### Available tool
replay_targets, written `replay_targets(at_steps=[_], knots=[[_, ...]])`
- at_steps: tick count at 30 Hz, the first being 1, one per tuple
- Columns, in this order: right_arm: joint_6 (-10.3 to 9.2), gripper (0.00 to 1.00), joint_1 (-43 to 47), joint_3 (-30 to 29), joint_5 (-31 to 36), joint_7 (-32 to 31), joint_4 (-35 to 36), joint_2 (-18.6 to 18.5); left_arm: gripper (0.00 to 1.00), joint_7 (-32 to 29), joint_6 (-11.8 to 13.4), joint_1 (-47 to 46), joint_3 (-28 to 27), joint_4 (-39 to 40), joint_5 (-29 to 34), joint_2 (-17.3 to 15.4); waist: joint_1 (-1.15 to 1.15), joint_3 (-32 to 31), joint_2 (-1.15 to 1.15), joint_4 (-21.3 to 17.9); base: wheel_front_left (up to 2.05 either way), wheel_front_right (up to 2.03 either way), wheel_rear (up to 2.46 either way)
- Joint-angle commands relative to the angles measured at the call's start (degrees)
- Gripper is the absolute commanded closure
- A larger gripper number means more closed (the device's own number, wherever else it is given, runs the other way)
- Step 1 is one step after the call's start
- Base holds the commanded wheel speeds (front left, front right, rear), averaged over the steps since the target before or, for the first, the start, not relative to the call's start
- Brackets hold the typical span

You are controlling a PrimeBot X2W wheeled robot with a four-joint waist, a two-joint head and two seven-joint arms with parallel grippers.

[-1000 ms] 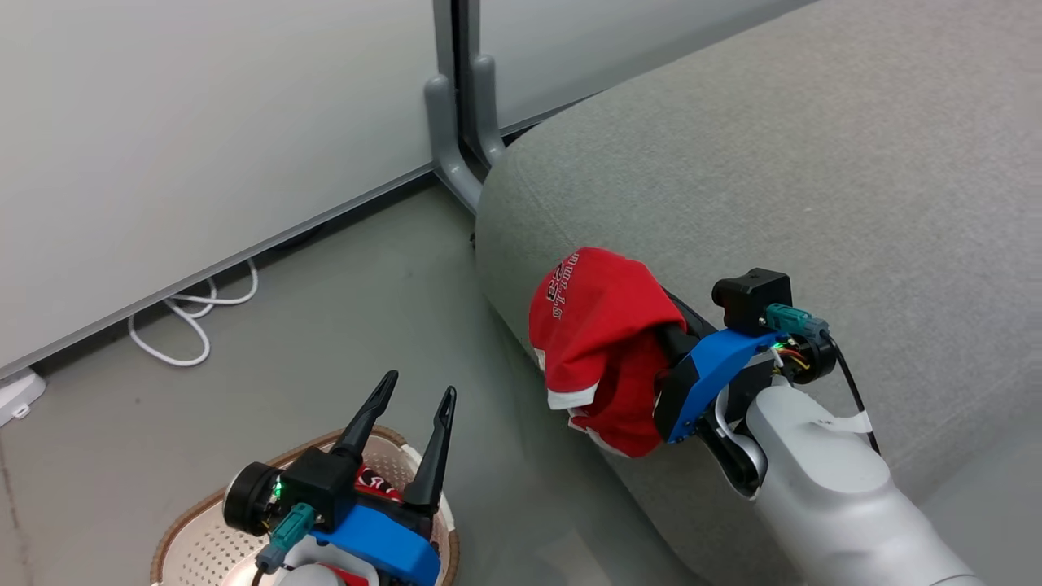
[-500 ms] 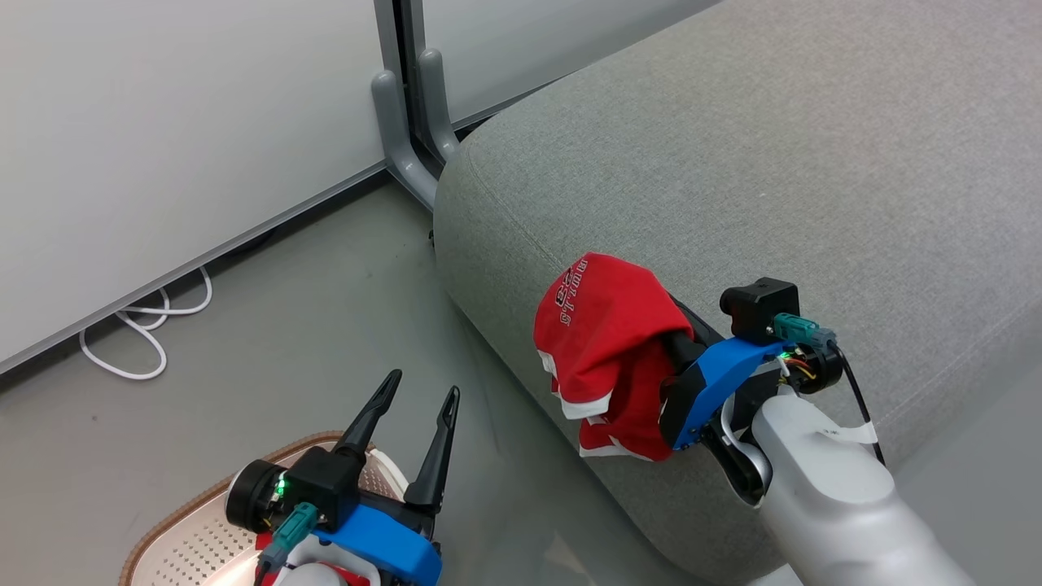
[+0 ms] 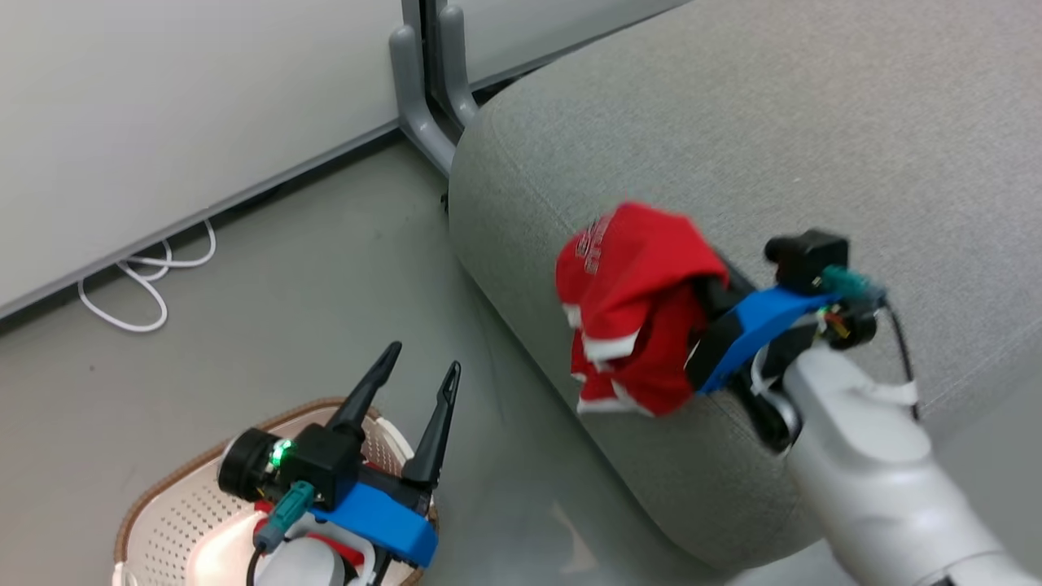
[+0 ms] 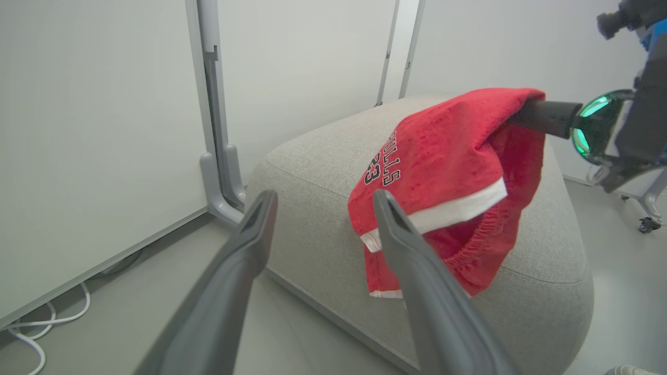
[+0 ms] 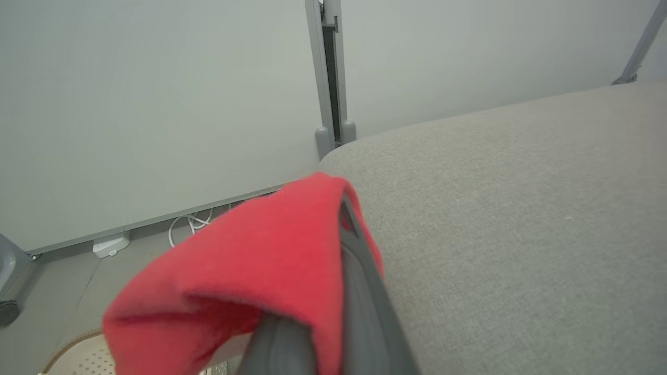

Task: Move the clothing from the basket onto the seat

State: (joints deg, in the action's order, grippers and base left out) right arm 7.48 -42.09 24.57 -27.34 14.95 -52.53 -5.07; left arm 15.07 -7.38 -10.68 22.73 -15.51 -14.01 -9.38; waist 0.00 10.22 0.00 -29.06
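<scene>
Right gripper (image 3: 712,297) pinches red garment (image 3: 643,277) at seat (image 3: 814,146) rounded left edge; left gripper (image 3: 424,356) spread over basket (image 3: 175,521); open floor (image 3: 309,268) between.

Red clothing (image 3: 635,301) aloft over grey seat (image 3: 814,122) edge

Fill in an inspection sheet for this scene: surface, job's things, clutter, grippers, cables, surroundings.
Surface: grey seat, seam along its rounded edge.
Job's things: red garment hangs from the right gripper over the seat's edge, contact cannot be told; basket on the floor, red fabric in it under the left gripper.
Clutter: small white box on the floor by the wall.
Grippers: left gripper open, empty, above the basket; right gripper shut on the garment.
Cables: white cable looped on the floor by the wall.
Surroundings: grey floor, white wall, grey post.
</scene>
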Motion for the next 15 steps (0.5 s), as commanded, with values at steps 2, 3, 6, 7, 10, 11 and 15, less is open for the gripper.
replay_targets(at_steps=[2,3,6,7,10,11,15], knots=[[0.03,1.00,-3.4,-1.7,-0.7,-0.2,0.8,-1.4,0.00,0.2,-0.1,-1.8,0.0,0.8,0.5,-1.1,0.00,2.8,0.00,1.0,0.00,0.00,0.00],[0.03,1.00,-4.7,-2.7,-0.9,-0.4,1.1,-2.2,0.00,0.2,-0.1,-2.3,0.2,1.1,0.6,-1.4,0.00,4.0,0.00,1.3,0.00,0.00,0.00],[0.03,1.00,-8.7,-5.9,-1.6,-1.2,1.3,-4.9,0.00,0.2,-0.1,-4.4,1.0,2.1,1.1,-2.8,0.00,7.9,0.00,2.4,0.00,0.00,0.00],[0.03,1.00,-10.1,-7.1,-1.9,-1.5,1.3,-6.0,0.00,0.2,-0.1,-5.1,1.4,2.3,1.3,-3.2,0.00,9.1,0.00,2.9,0.00,0.00,0.00],[0.03,1.00,-13.9,-11.5,-3.1,-1.8,1.4,-9.5,0.00,0.2,-0.1,-7.7,2.7,2.9,1.5,-4.8,0.00,13.1,0.00,4.5,0.00,0.00,0.00],[0.03,1.00,-15.0,-13.1,-3.7,-1.9,1.5,-10.4,0.00,0.2,-0.1,-8.5,3.0,3.2,1.5,-5.4,0.00,14.3,0.00,4.9,0.00,0.00,0.00],[0.02,1.00,-18.4,-19.6,-4.8,-1.6,0.6,-15.9,0.00,0.2,-0.1,-11.6,4.1,4.7,1.5,-7.5,0.00,19.4,0.00,6.7,0.00,0.00,0.00]])
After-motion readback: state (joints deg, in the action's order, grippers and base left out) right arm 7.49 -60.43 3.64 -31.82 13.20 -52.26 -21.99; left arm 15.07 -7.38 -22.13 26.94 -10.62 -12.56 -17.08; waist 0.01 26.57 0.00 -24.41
